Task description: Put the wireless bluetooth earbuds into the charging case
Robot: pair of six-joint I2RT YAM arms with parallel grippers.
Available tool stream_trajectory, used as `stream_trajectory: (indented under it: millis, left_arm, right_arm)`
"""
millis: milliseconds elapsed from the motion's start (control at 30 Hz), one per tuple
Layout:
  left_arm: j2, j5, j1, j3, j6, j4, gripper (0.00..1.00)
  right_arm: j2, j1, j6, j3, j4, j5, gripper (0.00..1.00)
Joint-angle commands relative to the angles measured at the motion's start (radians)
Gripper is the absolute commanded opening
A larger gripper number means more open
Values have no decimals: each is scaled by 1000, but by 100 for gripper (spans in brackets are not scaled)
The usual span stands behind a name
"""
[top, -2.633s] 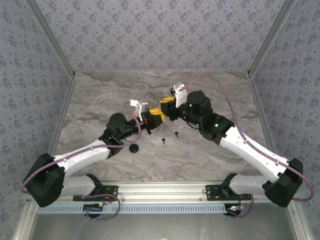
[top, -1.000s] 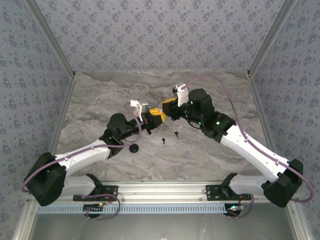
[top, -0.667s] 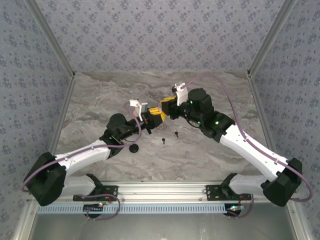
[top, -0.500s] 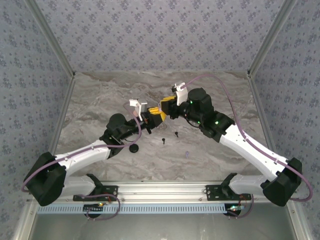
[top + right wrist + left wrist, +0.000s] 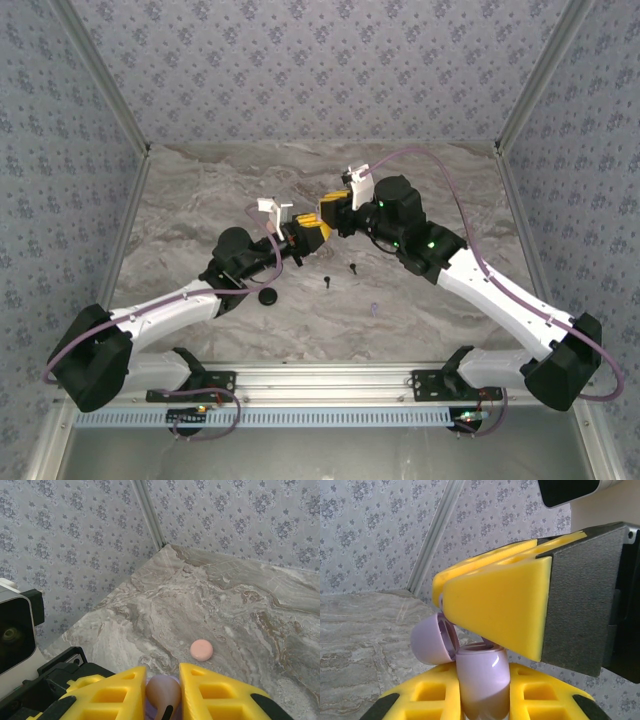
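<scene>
Case (image 5: 482, 680), glossy lavender, lid (image 5: 432, 642) open, pinched in left pincer (image 5: 482, 702); right pincer (image 5: 162, 690) partly open.

Work surface: a tabletop (image 5: 190, 195) with a grey-beige marble pattern. It is enclosed on the left, far and right sides by walls (image 5: 320, 70) papered in a grey floral print. Metal corner posts (image 5: 100, 75) rise at the two far corners. An aluminium rail (image 5: 320, 378) runs along the near edge. Loose items: a round black disc (image 5: 267, 297) lying flat, left of centre toward the near side, and a pale pink disc (image 5: 201, 650) lying flat on bare tabletop, apart from the walls.
</scene>
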Motion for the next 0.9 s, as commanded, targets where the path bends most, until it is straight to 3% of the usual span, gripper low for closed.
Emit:
stream_trajectory:
  millis: [0, 867]
  left_arm:
    - [-11, 19, -14, 25, -3, 114, 0]
    - [-9, 5, -14, 13, 49, 101, 0]
  right_arm:
    - [16, 10, -13, -8, -26, 3, 24]
    - [-12, 7, 29, 22, -155, -38, 25]
